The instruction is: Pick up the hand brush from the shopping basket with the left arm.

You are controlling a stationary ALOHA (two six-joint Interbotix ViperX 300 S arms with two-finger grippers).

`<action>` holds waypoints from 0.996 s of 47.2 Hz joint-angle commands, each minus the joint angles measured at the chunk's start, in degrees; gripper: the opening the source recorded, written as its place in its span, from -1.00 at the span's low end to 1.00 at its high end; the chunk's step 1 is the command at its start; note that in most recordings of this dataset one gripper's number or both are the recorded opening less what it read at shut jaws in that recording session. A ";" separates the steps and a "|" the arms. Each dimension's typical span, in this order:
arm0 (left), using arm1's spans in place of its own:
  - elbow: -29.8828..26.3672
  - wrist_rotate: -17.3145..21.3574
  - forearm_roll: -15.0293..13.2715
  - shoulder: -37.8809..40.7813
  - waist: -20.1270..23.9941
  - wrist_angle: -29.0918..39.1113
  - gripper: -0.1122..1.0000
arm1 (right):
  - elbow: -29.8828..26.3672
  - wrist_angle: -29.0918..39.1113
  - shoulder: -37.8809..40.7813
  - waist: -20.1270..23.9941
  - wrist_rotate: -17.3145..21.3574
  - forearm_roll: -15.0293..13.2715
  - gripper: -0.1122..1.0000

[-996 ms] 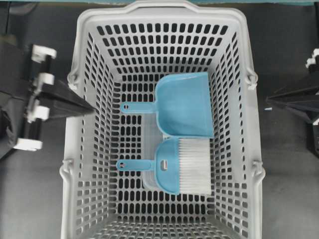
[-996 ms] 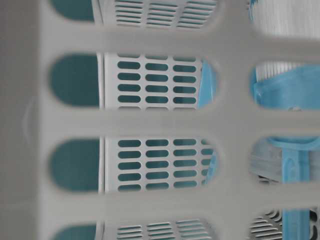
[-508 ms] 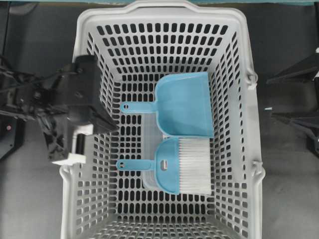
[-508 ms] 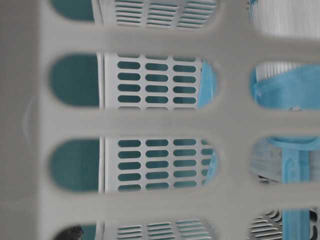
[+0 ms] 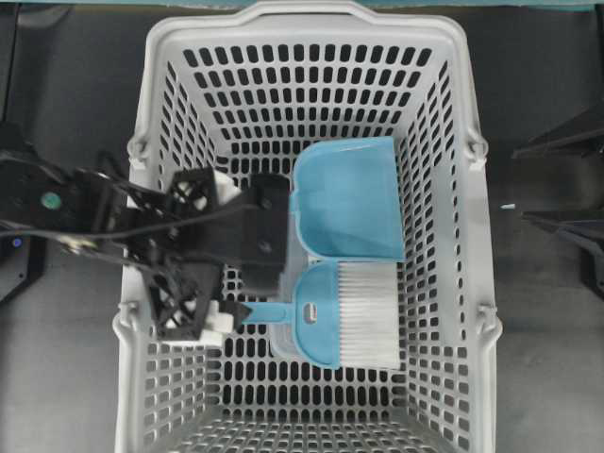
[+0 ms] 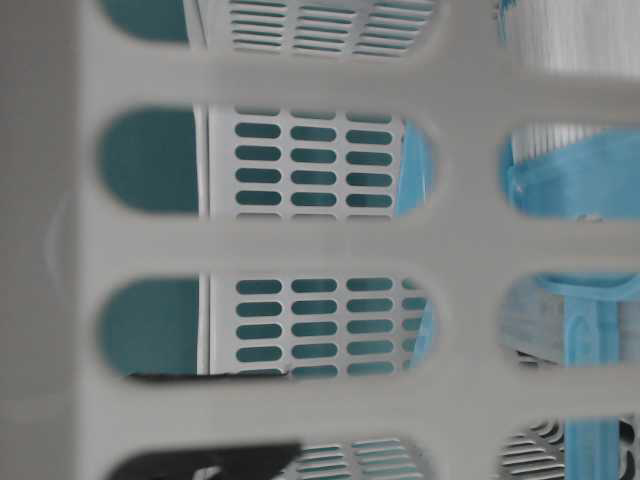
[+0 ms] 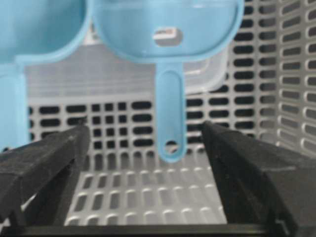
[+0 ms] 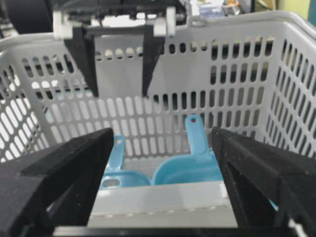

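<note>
Blue-backed hand brush, white bristles

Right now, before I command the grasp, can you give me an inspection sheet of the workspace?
Surface: dark tabletop around the basket.
Job's things: large light-grey slotted plastic shopping basket; blue plastic hand brush with white bristles lying flat inside, handle pointing at the left gripper.
Clutter: blue plastic dustpan beside the brush; clear plastic lidded box under both.
Grippers: left gripper open inside the basket, fingers either side of the brush handle's end, not touching; right gripper open, outside the basket, holding nothing.
Cables: thin black cables along the left arm, hanging free.
Surroundings: teal strip beyond the table's far edge.
</note>
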 commanded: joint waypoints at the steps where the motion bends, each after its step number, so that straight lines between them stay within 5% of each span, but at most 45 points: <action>1: -1.76 -0.53 0.18 1.14 -1.05 0.00 0.79 | -1.23 -0.44 0.26 0.26 0.00 0.18 0.57; 14: -1.41 -4.66 0.18 6.94 -2.55 -0.53 0.80 | -0.70 -0.70 0.26 0.44 -0.09 0.18 0.57; 47: 2.99 -5.71 0.18 16.96 -3.08 -5.98 0.79 | 0.62 -2.46 0.26 0.44 0.35 0.18 0.55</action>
